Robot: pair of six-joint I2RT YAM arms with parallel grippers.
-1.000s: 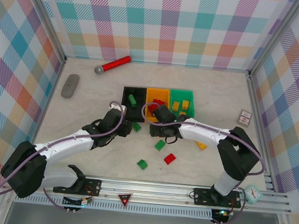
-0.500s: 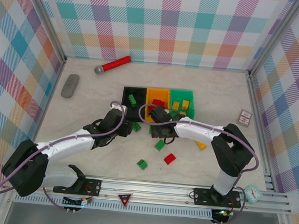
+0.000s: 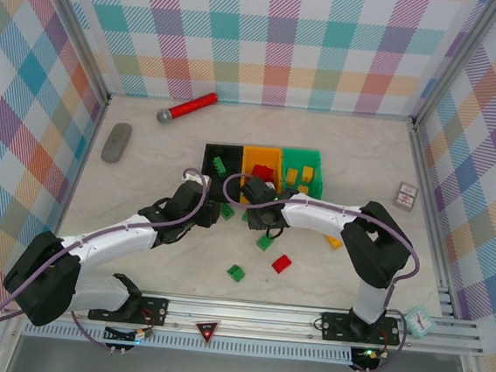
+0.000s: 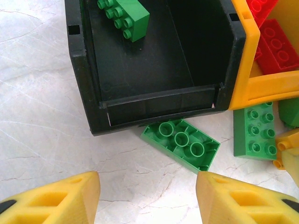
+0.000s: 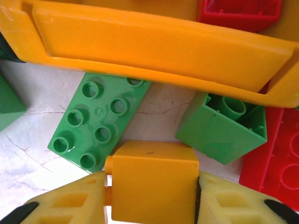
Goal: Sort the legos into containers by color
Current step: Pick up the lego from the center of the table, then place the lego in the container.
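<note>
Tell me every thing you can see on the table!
Bins: three in a row mid-table; black bin, orange bin, green bin.
Green legos: one in the black bin, several loose before the bins.
Red legos: some in the orange bin, one loose nearer.
Yellow legos: some in the green bin, one loose at right, one gripped.
Microphone: one, red handle, back left.
Remote: one, grey, left.
Card: one, right.
Clock: one, near-right corner.
Left gripper: open, facing the black bin.
Right gripper: shut on a yellow lego.

Arms (image 3: 111,241) are showing white shells, black joints; mauve cables (image 3: 197,181) are looping behind left pincer (image 4: 147,189) and right pincer (image 5: 152,191); yellow fingers (image 4: 51,198).
</note>
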